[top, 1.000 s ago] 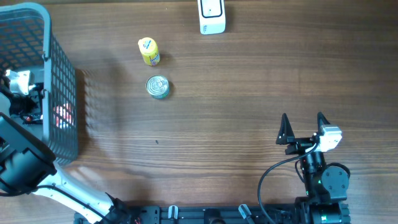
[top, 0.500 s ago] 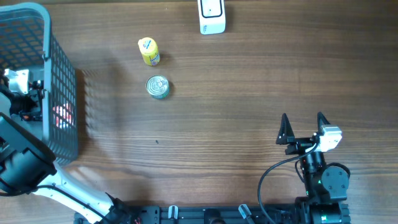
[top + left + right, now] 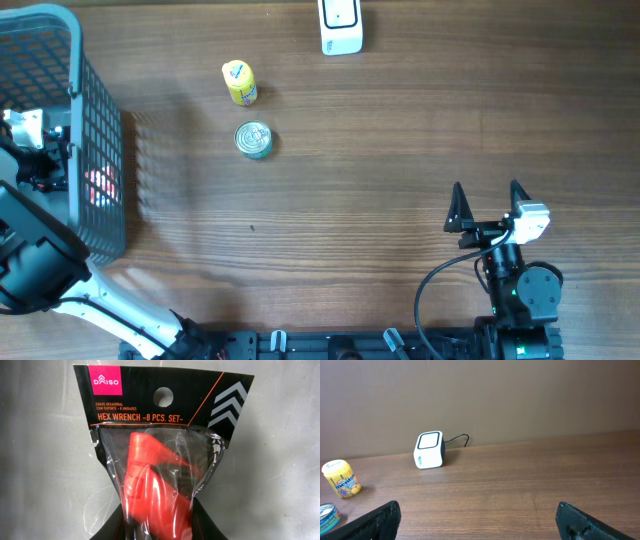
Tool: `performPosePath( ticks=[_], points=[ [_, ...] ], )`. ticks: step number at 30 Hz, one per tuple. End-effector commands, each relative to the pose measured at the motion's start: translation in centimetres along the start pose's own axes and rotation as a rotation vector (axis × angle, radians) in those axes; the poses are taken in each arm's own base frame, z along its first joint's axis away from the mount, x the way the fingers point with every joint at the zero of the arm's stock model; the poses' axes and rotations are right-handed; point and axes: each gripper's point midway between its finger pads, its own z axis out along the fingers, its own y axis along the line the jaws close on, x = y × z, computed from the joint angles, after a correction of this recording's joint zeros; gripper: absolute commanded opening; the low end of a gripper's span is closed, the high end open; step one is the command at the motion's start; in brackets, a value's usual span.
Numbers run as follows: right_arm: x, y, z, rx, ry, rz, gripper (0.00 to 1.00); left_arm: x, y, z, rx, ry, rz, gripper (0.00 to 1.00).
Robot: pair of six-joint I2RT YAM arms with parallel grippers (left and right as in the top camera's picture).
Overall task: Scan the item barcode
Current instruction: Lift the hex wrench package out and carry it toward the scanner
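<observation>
- Clear crinkled plastic packet (image 3: 160, 475), black card header printed "DAISO" and "HEX WRENCH -8 PCS. SET-", red holder inside; it lies in the grey mesh basket (image 3: 95, 150).
- Left gripper (image 3: 160, 529): fingers clamped on the packet's lower end.
- Right gripper (image 3: 487, 205): fingers wide apart, well right of the basket.
- Right of the basket: yellow "mentos" tub (image 3: 239, 83), round tin can (image 3: 254, 140), white cube scanner (image 3: 340, 27).

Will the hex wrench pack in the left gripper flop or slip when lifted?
The hex wrench pack is probably floppy: clear bag crinkled around a red holder. The glossy bag could slip in the left gripper. Label says eight wrenches, so likely heavy for its size.
</observation>
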Motion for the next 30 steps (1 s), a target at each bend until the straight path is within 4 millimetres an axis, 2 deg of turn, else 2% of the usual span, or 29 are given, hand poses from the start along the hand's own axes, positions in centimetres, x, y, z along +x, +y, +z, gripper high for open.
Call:
performPosePath(
  ticks=[1, 11, 14, 20, 26, 30],
  points=[
    [0.3, 0.3, 0.0, -0.015, 0.003, -0.004, 1.0, 0.2, -0.3, -0.4, -0.021, 0.01, -0.015, 0.21],
    [0.3, 0.3, 0.0, -0.015, 0.003, -0.004, 1.0, -3.4, -1.3, -5.1, -0.07, -0.109, 0.038, 0.25],
    [0.3, 0.3, 0.0, -0.015, 0.003, -0.004, 1.0, -5.3, -1.4, -8.0, -0.103, -0.189, 0.029, 0.24],
    [0.3, 0.3, 0.0, -0.015, 0.003, -0.004, 1.0, -6.9, -1.4, -12.2, -0.146, -0.284, 0.028, 0.24],
    [0.3, 0.3, 0.0, -0.015, 0.003, -0.004, 1.0, -8.5, -1.6, -17.3, -0.194, -0.4, 0.019, 0.25],
    [0.3, 0.2, 0.0, -0.015, 0.003, -0.004, 1.0, -9.5, -2.6, -20.3, -0.189, -0.483, 0.02, 0.25]
  ],
)
